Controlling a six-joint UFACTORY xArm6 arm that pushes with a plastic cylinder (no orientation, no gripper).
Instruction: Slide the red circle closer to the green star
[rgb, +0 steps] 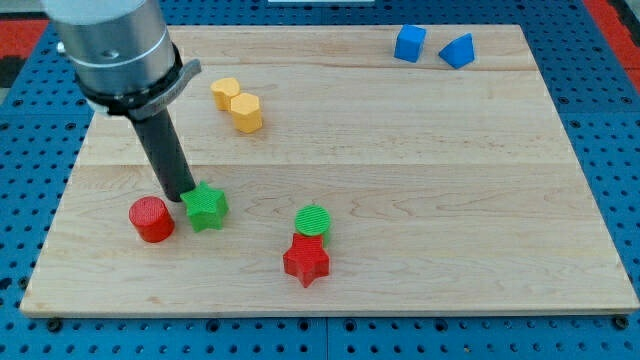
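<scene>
Red circle (152, 219): just left of green star (206, 207), small gap between.
Tip (187, 196): no pincer; rod end above that gap, touching star's upper-left.

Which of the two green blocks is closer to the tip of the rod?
The green star: my tip stands right at its upper left edge. The green circle lies farther to the view's right, above the red star.

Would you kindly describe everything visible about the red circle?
The red circle is a short, matte red cylinder standing flat on the wooden board, near the view's lower left. The green star sits just to its right, with a narrow gap. My tip rests above that gap, apparently not touching the circle.
</scene>
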